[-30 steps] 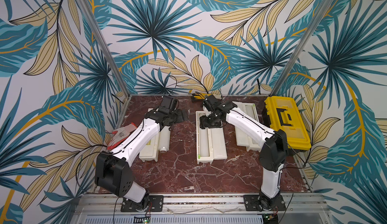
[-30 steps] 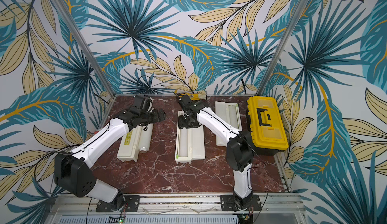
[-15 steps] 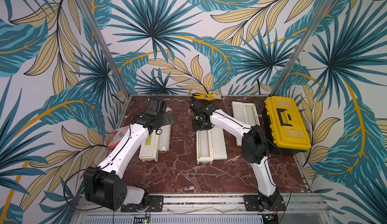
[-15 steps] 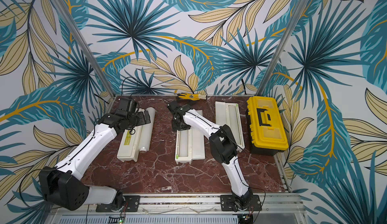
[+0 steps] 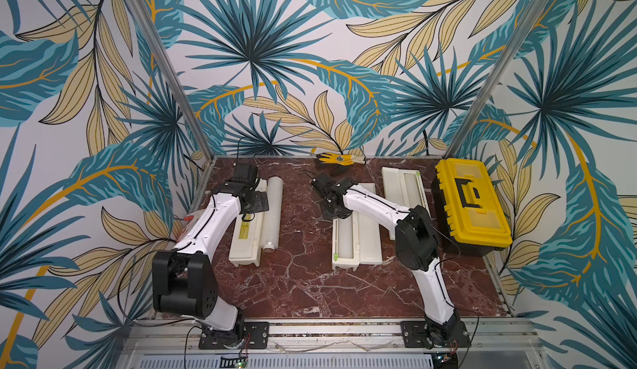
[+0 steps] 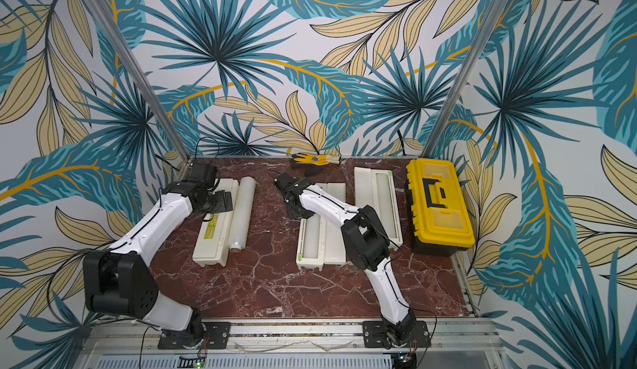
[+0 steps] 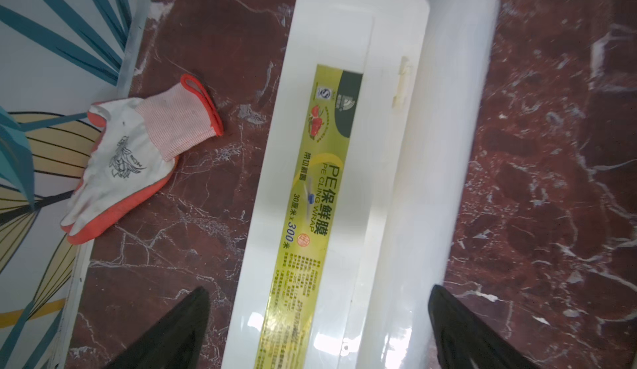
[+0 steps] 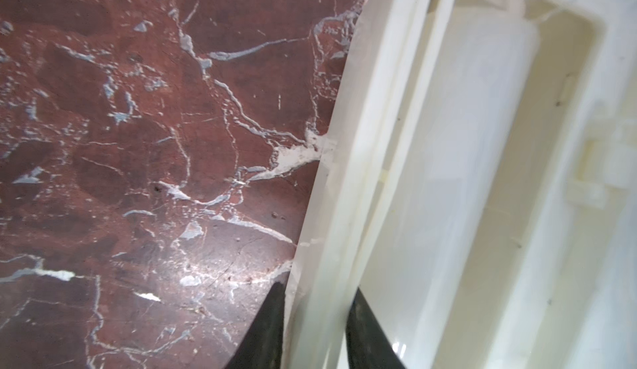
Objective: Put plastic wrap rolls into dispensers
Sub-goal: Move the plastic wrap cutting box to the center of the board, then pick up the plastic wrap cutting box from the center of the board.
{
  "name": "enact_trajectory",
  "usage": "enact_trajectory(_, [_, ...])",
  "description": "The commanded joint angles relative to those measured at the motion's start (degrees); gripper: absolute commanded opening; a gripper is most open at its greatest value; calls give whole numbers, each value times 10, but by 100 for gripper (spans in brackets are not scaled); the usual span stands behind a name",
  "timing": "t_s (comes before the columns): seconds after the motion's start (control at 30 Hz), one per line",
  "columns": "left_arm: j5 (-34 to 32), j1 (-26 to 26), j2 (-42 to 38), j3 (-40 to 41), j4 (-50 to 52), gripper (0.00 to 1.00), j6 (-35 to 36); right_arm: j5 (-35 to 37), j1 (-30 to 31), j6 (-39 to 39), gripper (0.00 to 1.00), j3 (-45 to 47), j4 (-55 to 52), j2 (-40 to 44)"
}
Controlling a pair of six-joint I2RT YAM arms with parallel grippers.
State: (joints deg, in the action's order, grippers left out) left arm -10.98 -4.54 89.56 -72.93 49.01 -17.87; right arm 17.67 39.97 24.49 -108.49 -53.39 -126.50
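Three cream dispensers lie on the marble table. The left dispenser (image 5: 245, 236) (image 7: 310, 177) is closed, yellow label up, and a translucent plastic wrap roll (image 5: 272, 212) (image 7: 441, 177) lies against its side. My left gripper (image 5: 256, 201) (image 7: 319, 289) hovers open above both, its fingers straddling them. The middle dispenser (image 5: 368, 239) (image 8: 344, 177) is open with a roll (image 5: 343, 243) (image 8: 465, 143) inside. My right gripper (image 5: 331, 208) (image 8: 319, 291) is shut on its long side wall at the far end. The right dispenser (image 5: 393, 191) is open with a roll (image 5: 408, 195) inside.
A yellow-black toolbox (image 5: 470, 205) stands at the right edge. A yellow glove (image 5: 339, 158) lies at the back wall. An orange-and-white glove (image 7: 131, 160) lies by the left wall, near the left dispenser. Patterned walls enclose three sides.
The right gripper has moved to the middle dispenser's left wall and its jaws have closed on it. The left arm has drawn back over the left dispenser, still open.
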Motion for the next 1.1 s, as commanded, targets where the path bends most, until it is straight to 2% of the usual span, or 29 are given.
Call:
enact_trajectory(0.0, [16, 14, 28, -22, 12, 99, 49, 9, -22, -28, 32, 58, -62, -9])
enact_trajectory(0.27, [23, 34, 78, -36, 13, 100, 66, -10, -74, -63, 33, 127, -47, 30])
enact_trajectory(0.5, [21, 35, 112, -46, 13, 100, 95, -11, -88, -145, 36, 144, -34, 53])
enact_trajectory(0.57, [21, 36, 124, -47, 13, 100, 97, -15, -88, -144, 45, 138, -38, 58])
enact_trajectory(0.7, [15, 37, 148, -48, 13, 100, 100, -74, -87, -132, 71, 127, -29, 78])
enact_trajectory(0.77, [10, 38, 159, -49, 13, 100, 100, -100, -86, -126, 81, 123, -22, 91])
enact_trajectory(0.8, [7, 38, 167, -50, 13, 100, 100, -116, -85, -123, 96, 119, -21, 98])
enact_trajectory(0.83, [5, 38, 174, -52, 13, 100, 101, -127, -85, -123, 99, 116, -19, 104])
enact_trajectory(0.93, [7, 39, 193, -58, 13, 100, 98, -146, -82, -117, 99, 118, -5, 127])
enact_trajectory(1.07, [9, 40, 191, -64, 15, 88, 89, -144, -81, -111, 99, 125, 2, 150])
